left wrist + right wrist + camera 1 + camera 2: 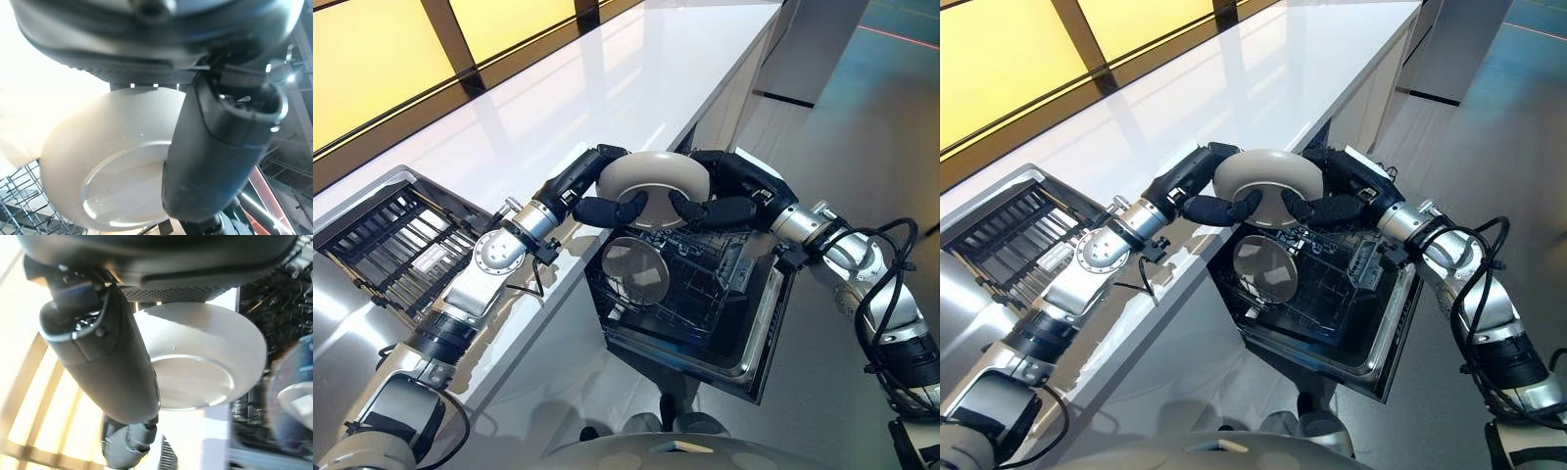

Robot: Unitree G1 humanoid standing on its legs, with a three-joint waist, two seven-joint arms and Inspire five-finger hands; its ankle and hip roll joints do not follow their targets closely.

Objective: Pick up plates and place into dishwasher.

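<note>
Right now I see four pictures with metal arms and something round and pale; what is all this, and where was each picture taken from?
It is a humanoid robot. The two wide pictures come from cameras in its head, looking down; the two close ones from cameras on its wrists. Both dark hands, left hand and right hand, grip one round white ceramic plate from opposite sides. Below it stands an open dishwasher with a black wire rack holding a round plate. A long white counter runs alongside.
</note>
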